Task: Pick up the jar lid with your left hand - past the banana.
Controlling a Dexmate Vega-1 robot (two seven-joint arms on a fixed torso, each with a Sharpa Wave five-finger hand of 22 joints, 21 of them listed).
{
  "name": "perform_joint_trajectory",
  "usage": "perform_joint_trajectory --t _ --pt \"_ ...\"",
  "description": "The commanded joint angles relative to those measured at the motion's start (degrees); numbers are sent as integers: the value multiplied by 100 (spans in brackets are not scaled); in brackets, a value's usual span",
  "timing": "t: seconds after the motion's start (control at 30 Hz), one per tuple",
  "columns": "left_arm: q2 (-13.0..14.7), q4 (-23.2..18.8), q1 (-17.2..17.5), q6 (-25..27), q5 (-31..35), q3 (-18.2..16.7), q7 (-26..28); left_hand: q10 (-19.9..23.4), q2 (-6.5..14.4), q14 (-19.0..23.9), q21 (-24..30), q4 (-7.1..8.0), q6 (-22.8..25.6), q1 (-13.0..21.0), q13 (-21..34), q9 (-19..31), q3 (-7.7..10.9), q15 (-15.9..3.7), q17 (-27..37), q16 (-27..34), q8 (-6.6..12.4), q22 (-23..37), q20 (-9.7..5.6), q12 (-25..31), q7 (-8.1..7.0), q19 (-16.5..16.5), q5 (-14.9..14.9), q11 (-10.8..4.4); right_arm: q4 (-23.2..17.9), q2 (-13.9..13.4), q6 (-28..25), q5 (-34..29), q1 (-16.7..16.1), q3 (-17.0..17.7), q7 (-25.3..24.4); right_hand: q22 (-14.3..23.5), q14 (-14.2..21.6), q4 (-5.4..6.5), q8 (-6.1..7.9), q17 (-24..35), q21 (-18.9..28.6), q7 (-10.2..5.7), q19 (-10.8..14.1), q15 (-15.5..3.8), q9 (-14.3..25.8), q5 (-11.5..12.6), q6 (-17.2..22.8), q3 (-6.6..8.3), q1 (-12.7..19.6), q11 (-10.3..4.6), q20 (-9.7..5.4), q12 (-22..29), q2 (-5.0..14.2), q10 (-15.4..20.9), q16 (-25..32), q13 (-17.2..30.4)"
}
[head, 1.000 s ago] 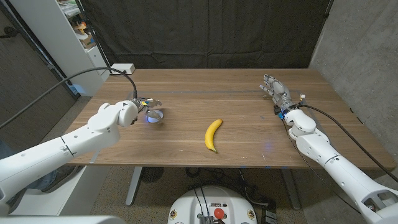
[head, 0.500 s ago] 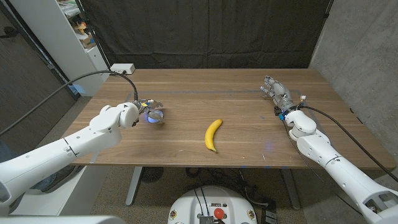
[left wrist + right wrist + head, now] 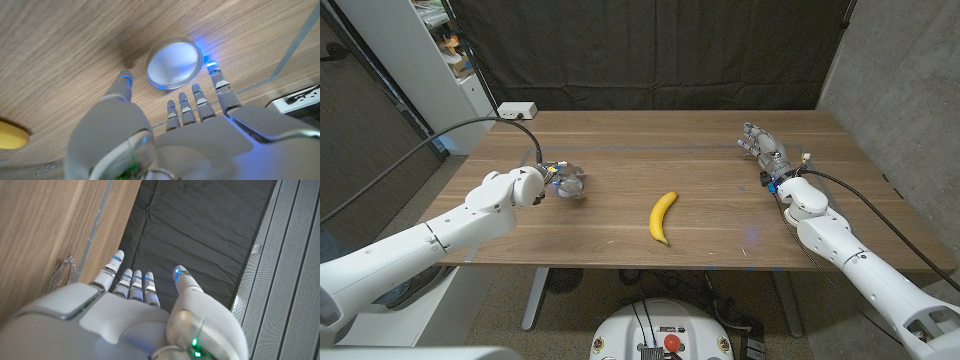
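The jar lid [image 3: 175, 63], round and silvery, lies flat on the wooden table [image 3: 700, 150] left of the banana [image 3: 662, 216]. My left hand [image 3: 170, 110] hovers just behind it, fingers spread and their tips close round its edge, nothing held. From the head camera the left hand [image 3: 558, 177] partly covers the lid [image 3: 574, 187]. A yellow end of the banana [image 3: 10, 135] shows in the left wrist view. My right hand [image 3: 763, 150] stands at the table's far right, fingers apart, holding nothing; the right hand [image 3: 135, 310] points off toward a dark curtain.
A white power strip [image 3: 517, 109] sits at the table's back left corner, and a black cable [image 3: 450, 125] runs from my left arm off to the left. A white shelf unit [image 3: 430, 60] stands beyond the left edge. A black curtain [image 3: 650, 50] hangs behind the table.
My left hand has crept a little to the right and farther over the lid, hiding more of it. The banana and right hand are unmoved.
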Motion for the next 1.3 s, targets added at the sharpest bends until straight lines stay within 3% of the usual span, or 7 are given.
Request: perform_joint_trajectory --t 0.03,0.4,0.57,0.8,1.0,1.3 --pt "-76 185 -60 -46 -190 71 84 -14 -2 -4 -21 10 43 42 17 28 -19 -32 17 38 29 10 -8 31 -11 -12 9 -2 98 22 -116 -21 107 -72 48 19 54 2 32 15 45 -8 32 16 10 31 31 49 37 -21 17 45 -12 42 8 13" --pt "-182 362 -178 -58 -273 200 94 -35 47 -10 -28 -9 23 123 31 28 5 -14 19 37 28 13 -10 28 -17 7 11 23 242 81 -108 -65 269 -146 130 20 61 -3 24 16 58 -20 79 8 10 33 21 51 44 -36 44 41 -13 40 8 13" --pt "-244 408 -253 -16 -261 277 68 -118 172 16 33 -60 -47 347 54 27 88 -14 24 53 21 39 -26 3 -32 187 5 40 269 83 -120 -99 328 -173 146 24 81 -6 23 15 79 -14 139 4 10 33 21 49 49 -15 29 41 -14 44 15 13" --pt "-299 407 -354 36 -213 371 26 -291 441 179 328 -146 -103 1038 111 23 250 -70 120 171 56 109 -61 -34 -41 916 -100 40 301 75 -120 -110 389 -178 182 28 95 -12 16 13 108 3 231 10 10 34 9 51 53 8 -3 37 -22 38 16 13" --pt "-326 330 -485 151 -277 417 -237 -318 605 654 815 -131 -116 1659 175 30 207 -126 503 570 102 131 -144 9 37 2035 -172 82 340 72 -89 -83 423 -164 243 30 100 -8 14 15 129 10 305 10 11 34 6 52 47 4 -8 35 -27 36 15 13" --pt "-341 231 -468 238 -393 388 -138 -197 760 852 1009 -160 90 2170 219 51 196 -149 823 833 190 114 -233 95 148 2400 -93 94 361 76 -75 -47 455 -150 292 30 106 -9 12 17 154 -1 413 12 11 34 6 55 47 14 20 35 -32 38 14 13"
